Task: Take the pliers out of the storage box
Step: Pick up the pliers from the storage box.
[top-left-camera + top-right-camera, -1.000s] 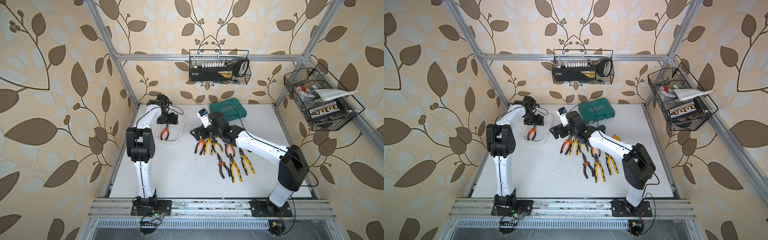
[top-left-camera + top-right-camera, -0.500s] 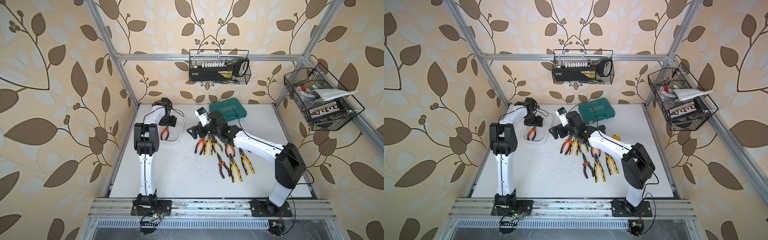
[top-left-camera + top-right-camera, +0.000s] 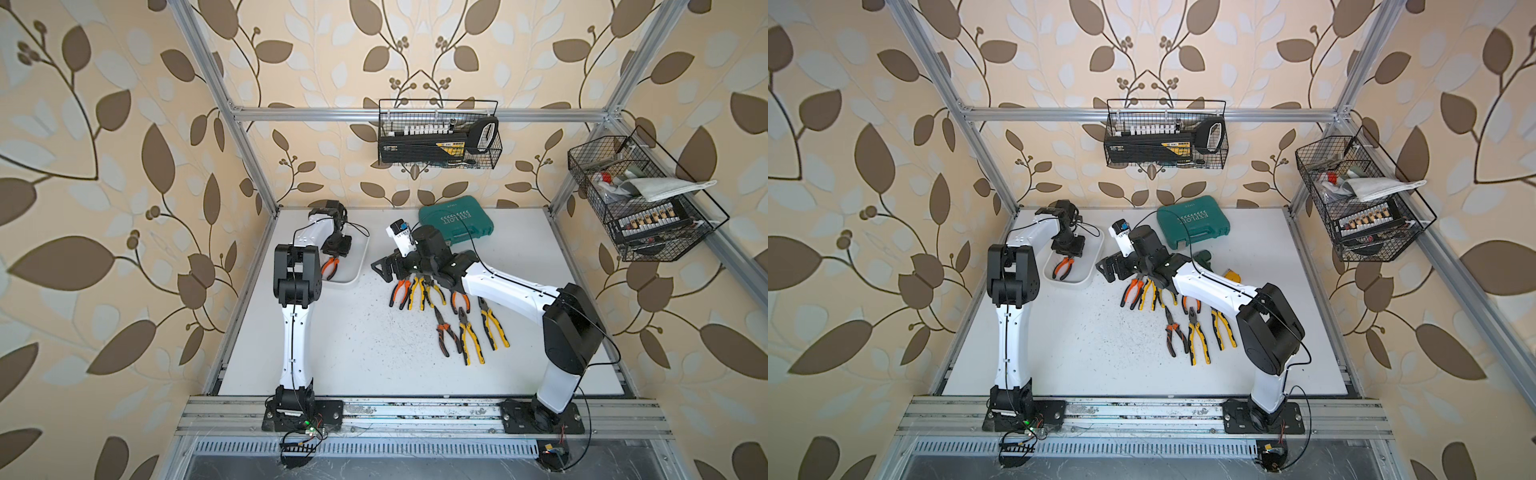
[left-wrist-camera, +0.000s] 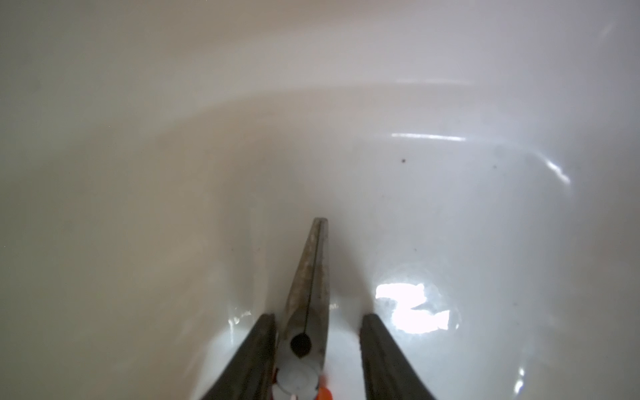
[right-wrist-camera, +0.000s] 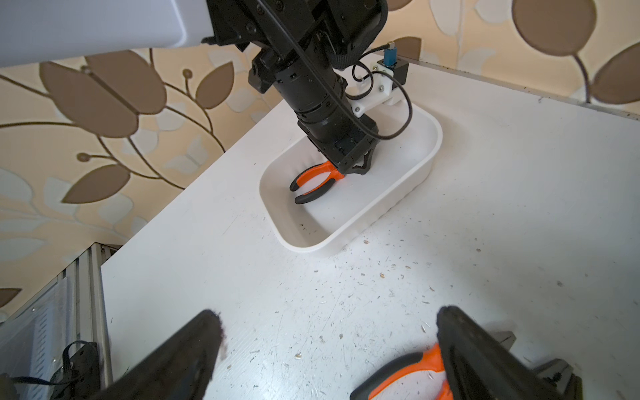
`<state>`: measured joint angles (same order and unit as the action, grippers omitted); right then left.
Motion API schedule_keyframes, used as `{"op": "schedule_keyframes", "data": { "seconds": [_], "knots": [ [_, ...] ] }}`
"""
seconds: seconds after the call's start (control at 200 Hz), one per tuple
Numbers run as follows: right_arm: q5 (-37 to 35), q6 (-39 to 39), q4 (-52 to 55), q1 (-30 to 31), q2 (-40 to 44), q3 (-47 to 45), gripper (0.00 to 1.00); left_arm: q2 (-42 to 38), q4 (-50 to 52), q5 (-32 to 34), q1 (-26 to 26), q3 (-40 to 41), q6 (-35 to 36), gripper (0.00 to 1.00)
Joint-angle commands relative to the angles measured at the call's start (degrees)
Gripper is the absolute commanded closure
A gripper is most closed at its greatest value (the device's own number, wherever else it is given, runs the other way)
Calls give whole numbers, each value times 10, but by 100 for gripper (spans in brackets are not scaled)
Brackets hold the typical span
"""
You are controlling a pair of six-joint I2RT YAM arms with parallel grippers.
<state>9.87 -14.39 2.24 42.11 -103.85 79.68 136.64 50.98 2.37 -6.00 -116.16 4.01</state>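
Note:
The white storage box (image 3: 354,271) (image 3: 1089,272) stands at the table's back left. One pair of orange-and-black needle-nosed pliers (image 3: 330,266) (image 3: 1063,268) (image 5: 313,183) lies in it. My left gripper (image 3: 336,257) (image 5: 346,169) reaches down into the box at the pliers' head. In the left wrist view the left gripper (image 4: 318,317) straddles the pliers (image 4: 308,277) at the pivot. One finger touches the metal and the other stands apart, so it is open. My right gripper (image 3: 384,266) (image 5: 329,315) hovers open over the table right of the box, holding nothing.
Several pliers (image 3: 419,291) (image 3: 467,332) lie on the table by the right arm, one orange-handled pair (image 5: 398,374) beside its finger. A teal tool case (image 3: 455,220) sits at the back. Black wire baskets (image 3: 436,137) (image 3: 636,199) hang on the frame. A yellow tape measure (image 3: 1233,276) lies behind the right arm.
The left arm swung its elbow to the right and brought its gripper lower into the box. The right arm has barely moved.

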Motion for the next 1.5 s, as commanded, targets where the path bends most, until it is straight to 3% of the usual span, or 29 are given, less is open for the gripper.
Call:
{"op": "schedule_keyframes", "data": {
  "seconds": [0.0,0.21,0.555,0.865,1.11,1.235,1.5],
  "knots": [
    [4,-7,8,3,-2,14,0,13,13,-4,-1,-1,-4,68],
    [6,-14,9,3,-3,16,0,3,16,0,-1,-3,-3,90],
    [-10,-52,-2,2,10,0,0,-80,31,-2,0,-28,-3,100],
    [-11,-104,29,1,13,11,0,-162,51,-36,0,-42,-22,100],
    [-6,-142,31,1,19,20,0,-230,60,-132,-7,-18,-86,100],
    [2,-172,19,0,18,22,0,-268,50,-178,-23,19,-131,100],
    [28,-248,-10,-4,-3,43,3,-303,37,-187,-76,40,-192,100]
  ]
}}
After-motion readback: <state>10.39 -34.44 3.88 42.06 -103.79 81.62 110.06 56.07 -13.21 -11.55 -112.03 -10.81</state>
